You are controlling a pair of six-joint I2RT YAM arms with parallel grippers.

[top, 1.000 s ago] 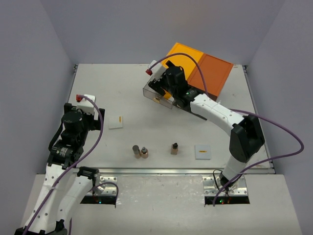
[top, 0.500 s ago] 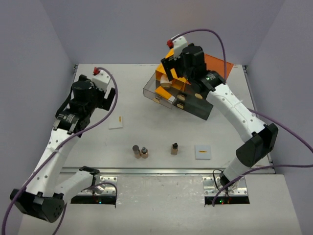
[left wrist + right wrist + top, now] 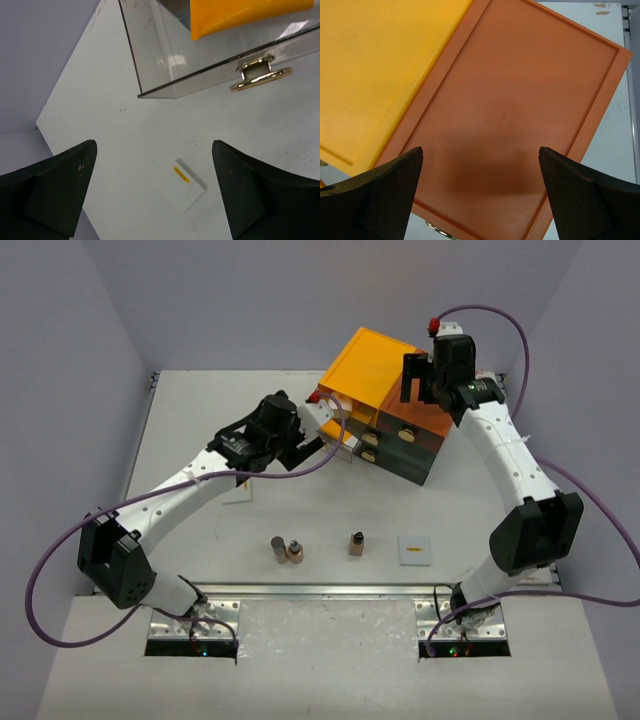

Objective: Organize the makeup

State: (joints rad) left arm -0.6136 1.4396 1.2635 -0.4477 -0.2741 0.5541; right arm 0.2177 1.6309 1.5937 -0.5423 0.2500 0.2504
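The makeup on the table in the top view is two tiny brown bottles (image 3: 279,549) (image 3: 295,552) side by side, a third bottle (image 3: 356,543), and a flat white square (image 3: 415,549). Another white square (image 3: 181,186) with a yellow label lies below my left gripper (image 3: 153,147), whose jaws are open and empty. That gripper (image 3: 310,443) hovers at the front of the pulled-out clear drawer (image 3: 200,55) with its gold handle (image 3: 260,80). My right gripper (image 3: 480,150) is open and empty above the chest's dark orange top (image 3: 520,100), seen from above at the gripper (image 3: 418,385).
The drawer chest (image 3: 375,365) stands at the back, with a yellow-orange top (image 3: 385,65) beside the darker one. Grey walls close in the table (image 3: 200,410) on three sides. My left arm stretches across the table's left half, covering part of the white square there.
My left arm swung from the table's left side to the front of the open drawer. My right gripper left the drawer and rose back-right over the chest's top.
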